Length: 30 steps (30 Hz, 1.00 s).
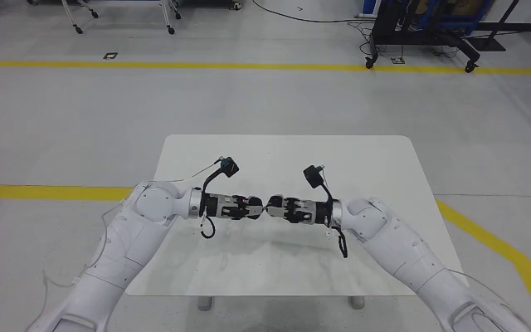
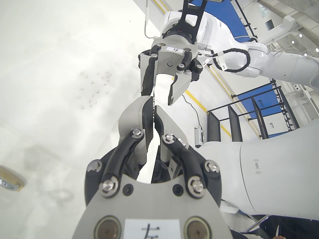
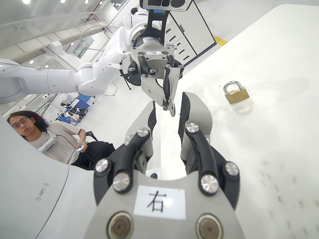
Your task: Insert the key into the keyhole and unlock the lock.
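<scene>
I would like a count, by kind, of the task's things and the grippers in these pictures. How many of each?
Padlock: 1
Key: 1
Grippers: 2, the left gripper shut on the key, the right gripper open
Total: 4

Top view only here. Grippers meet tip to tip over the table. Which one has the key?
Observer: The left gripper is shut on the key; its round bow sticks out past the fingertips.
Operator: Right gripper state?
Observer: The right gripper is open, its fingers flanking the key's bow without closing on it.
Operator: Where's the lock?
Observer: The brass padlock lies on the table, its shackle looking closed, apart from both grippers.
</scene>
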Each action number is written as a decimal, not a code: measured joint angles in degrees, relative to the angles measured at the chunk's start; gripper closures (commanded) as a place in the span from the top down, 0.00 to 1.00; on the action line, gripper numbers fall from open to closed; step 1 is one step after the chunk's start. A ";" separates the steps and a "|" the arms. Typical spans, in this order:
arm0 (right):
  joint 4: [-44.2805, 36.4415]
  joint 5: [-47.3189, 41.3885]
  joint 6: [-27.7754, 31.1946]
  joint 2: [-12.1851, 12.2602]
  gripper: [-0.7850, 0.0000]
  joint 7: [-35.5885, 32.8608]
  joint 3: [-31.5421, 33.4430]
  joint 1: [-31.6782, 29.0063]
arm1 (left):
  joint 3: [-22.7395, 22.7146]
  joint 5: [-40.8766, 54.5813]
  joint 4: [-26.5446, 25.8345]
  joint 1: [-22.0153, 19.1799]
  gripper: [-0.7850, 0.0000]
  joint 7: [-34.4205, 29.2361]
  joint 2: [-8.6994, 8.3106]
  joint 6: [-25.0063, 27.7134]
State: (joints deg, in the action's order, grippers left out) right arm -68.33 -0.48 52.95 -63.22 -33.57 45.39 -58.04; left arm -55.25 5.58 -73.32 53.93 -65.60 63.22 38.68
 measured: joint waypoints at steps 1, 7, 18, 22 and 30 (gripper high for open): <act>0.35 -0.37 0.31 -0.11 0.05 -0.29 -0.18 0.21 | 0.08 0.00 0.03 -0.05 0.00 0.03 -0.04 0.03; 1.62 -1.16 1.31 -0.45 0.00 -0.84 -0.49 0.71 | 0.70 -0.08 0.03 -0.33 0.00 0.06 -0.19 0.05; 3.08 -1.54 2.86 -0.83 0.00 -0.94 -0.67 0.61 | 0.93 -0.26 0.29 -0.66 1.00 0.64 -0.51 0.21; 3.95 -2.18 3.76 -0.98 0.00 -0.70 -0.66 0.58 | 0.64 -0.57 0.20 -0.62 1.00 1.40 -0.70 0.13; 4.60 -2.23 5.06 -0.33 0.00 2.06 2.25 -0.98 | -3.85 -8.40 -1.50 0.15 1.00 5.75 -2.23 0.56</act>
State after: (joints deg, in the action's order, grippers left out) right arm -63.73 -2.71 58.01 -63.55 -31.51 47.64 -59.02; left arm -59.09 -2.82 -74.82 54.08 -59.84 60.99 39.24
